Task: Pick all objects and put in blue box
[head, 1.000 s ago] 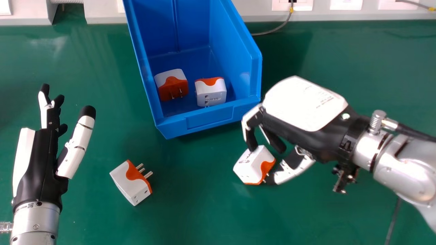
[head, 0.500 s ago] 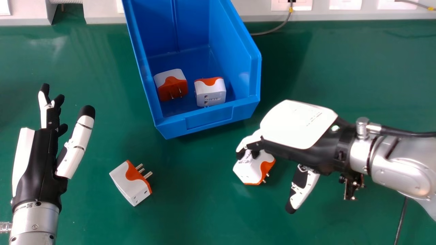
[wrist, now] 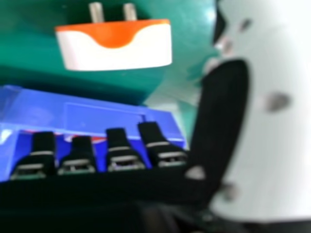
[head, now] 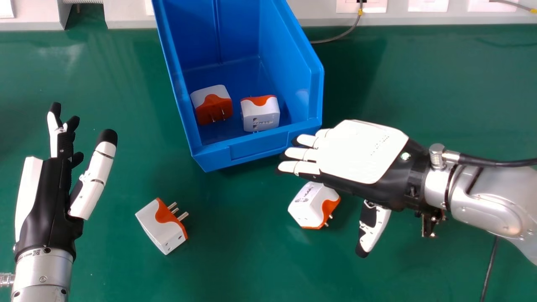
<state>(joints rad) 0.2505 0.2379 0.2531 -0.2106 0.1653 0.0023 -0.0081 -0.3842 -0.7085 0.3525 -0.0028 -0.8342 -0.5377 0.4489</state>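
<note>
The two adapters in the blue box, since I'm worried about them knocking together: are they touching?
Apart. The head view shows a strip of the floor of the blue box between the left adapter and the right adapter.

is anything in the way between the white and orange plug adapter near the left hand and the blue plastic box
Nothing visible stands between the adapter and the box, only green table; the box's front wall would likely need clearing.

Through my head view I get a glossy green tabletop [head: 235, 268], pale light reflecting near its far left corner. A whitish panel [head: 126, 19] lines its far edge, with socket plates [head: 428, 5] toward the right and a thin grey cable [head: 331, 40] curving onto the surface.
</note>
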